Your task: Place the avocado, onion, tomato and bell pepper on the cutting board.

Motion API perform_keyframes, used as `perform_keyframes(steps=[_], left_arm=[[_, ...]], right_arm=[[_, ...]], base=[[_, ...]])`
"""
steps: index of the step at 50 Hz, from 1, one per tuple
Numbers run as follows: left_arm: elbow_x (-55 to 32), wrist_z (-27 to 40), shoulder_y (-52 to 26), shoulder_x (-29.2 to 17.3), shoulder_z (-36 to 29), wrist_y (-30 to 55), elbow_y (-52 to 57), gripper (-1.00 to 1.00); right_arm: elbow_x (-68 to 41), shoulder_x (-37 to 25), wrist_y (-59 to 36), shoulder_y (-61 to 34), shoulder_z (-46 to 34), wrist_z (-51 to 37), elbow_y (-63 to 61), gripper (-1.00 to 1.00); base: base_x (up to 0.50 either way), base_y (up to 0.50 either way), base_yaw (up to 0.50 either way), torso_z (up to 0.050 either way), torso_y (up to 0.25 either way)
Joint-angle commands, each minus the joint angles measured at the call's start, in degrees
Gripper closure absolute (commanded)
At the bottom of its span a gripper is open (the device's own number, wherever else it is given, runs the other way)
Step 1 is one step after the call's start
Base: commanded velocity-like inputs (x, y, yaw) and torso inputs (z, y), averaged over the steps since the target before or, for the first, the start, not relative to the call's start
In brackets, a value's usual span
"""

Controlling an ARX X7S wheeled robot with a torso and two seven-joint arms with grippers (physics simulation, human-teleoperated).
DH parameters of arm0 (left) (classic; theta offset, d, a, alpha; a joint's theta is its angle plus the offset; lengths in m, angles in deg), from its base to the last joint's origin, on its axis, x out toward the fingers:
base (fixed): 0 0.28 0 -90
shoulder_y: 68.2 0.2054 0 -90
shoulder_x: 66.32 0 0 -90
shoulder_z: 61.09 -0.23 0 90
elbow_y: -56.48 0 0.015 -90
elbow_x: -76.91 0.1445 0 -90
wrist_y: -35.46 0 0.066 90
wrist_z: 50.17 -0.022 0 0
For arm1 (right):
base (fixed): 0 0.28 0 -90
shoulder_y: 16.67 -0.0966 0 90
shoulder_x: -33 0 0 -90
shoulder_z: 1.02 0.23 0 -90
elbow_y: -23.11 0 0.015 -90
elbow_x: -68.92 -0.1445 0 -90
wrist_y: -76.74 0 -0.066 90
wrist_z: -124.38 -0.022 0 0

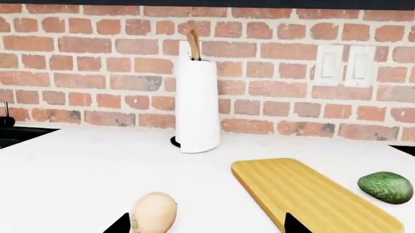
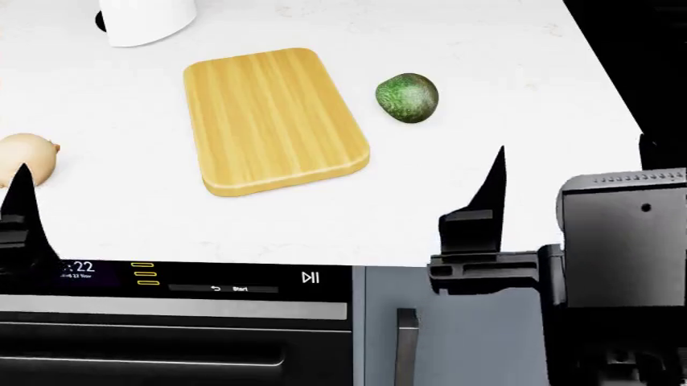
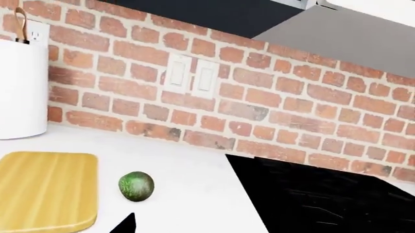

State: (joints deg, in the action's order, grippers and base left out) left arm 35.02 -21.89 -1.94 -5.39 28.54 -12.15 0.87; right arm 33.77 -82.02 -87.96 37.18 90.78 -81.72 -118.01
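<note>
The cutting board [image 2: 275, 119] lies flat on the white counter [image 2: 483, 48], and nothing sits on it. The avocado [image 2: 407, 97] rests on the counter just beside the board, on the robot's right side, not touching it. The onion [image 2: 26, 157] sits on the counter well apart from the board, on the robot's left side, close to the left gripper [image 2: 22, 211]. In the left wrist view the onion [image 1: 153, 212] is very near the camera, with its little brown tuft facing the far side, and the board [image 1: 311, 194] and the avocado [image 1: 386, 187] lie farther along. Only one dark finger of the left gripper shows in the head view, and two dark tips [image 1: 118, 224] show in the left wrist view with the onion near them, so I cannot tell if it is spread or closed. The right gripper [image 2: 478, 217] is held near the front edge of the counter and holds nothing, but only one dark finger shows, so I cannot tell its state either. A white paper towel roll [image 1: 196, 104] stands upright at the back by the brick wall [image 1: 77, 68]. Two light switches [image 3: 192, 75] are on the wall. A black stove top [image 3: 324, 199] lies to the right of the counter.
</note>
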Motion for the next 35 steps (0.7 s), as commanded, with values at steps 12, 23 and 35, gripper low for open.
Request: perform_keyframes(steps=[12,23,35], left_arm=[[-12.01,2.17,-34.14,-1.61,1.66,21.81,-15.54,-1.00],[-10.27,-0.85,-44.19,-2.85,-2.76,24.25,-23.25,-1.00],[-9.44,-1.96,-47.76,-3.54,-4.30,24.61,-26.00,-1.00]], right_arm=[[-24.02,-1.40,-13.71,-36.71,-0.03,-4.66,22.49,-1.00],[-18.53,-2.33,-8.36,-47.83,-9.63,0.28,35.47,-1.00],[-17.98,-2.13,-7.59,-49.91,-12.38,1.34,38.57,-1.00]], base=[[0.00,0.00,0.00,0.000,0.000],[0.00,0.00,0.00,0.000,0.000],[0.20,0.00,0.00,0.000,0.000]])
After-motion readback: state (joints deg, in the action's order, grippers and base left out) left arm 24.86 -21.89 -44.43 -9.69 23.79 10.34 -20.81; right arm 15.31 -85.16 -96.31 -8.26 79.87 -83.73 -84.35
